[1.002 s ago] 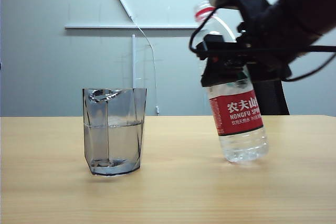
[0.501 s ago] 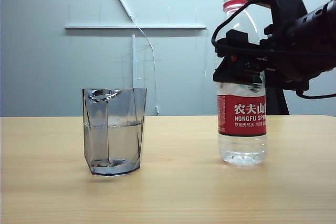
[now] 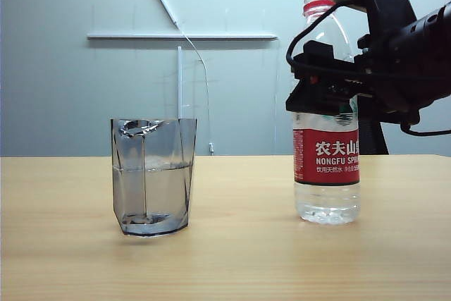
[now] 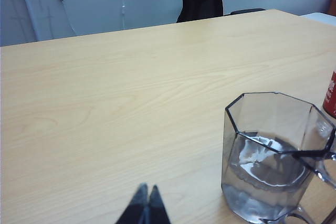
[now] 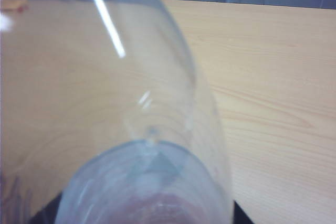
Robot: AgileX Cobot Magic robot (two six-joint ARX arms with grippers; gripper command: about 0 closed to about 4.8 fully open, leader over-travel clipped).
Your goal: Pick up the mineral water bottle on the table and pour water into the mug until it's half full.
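Note:
The mineral water bottle [image 3: 326, 160] stands upright on the table [image 3: 232, 259] at the right, uncapped, with a little water [image 3: 326, 208] in its base. My right gripper [image 3: 320, 96] is part open around its clear upper body, just above the red label. In the right wrist view the bottle [image 5: 131, 103] fills the left and middle of the picture, and only the dark finger edges of the right gripper [image 5: 143, 216] show beside it. The grey faceted mug [image 3: 151, 174] stands to the left, roughly half full. My left gripper [image 4: 148, 196] hovers shut over bare wood near the mug [image 4: 273, 166].
A black chair [image 3: 370, 139] stands behind the table's far edge, right behind the bottle. A grey wall with a rail and a hanging cable [image 3: 201, 68] backs the scene. A strip of the bottle's red label [image 4: 331, 95] shows beyond the mug in the left wrist view.
A second ago the bottle hung tilted just above the table. It has swung upright, shifted right and now stands on the wood, my right gripper moving with it. The mug is unmoved.

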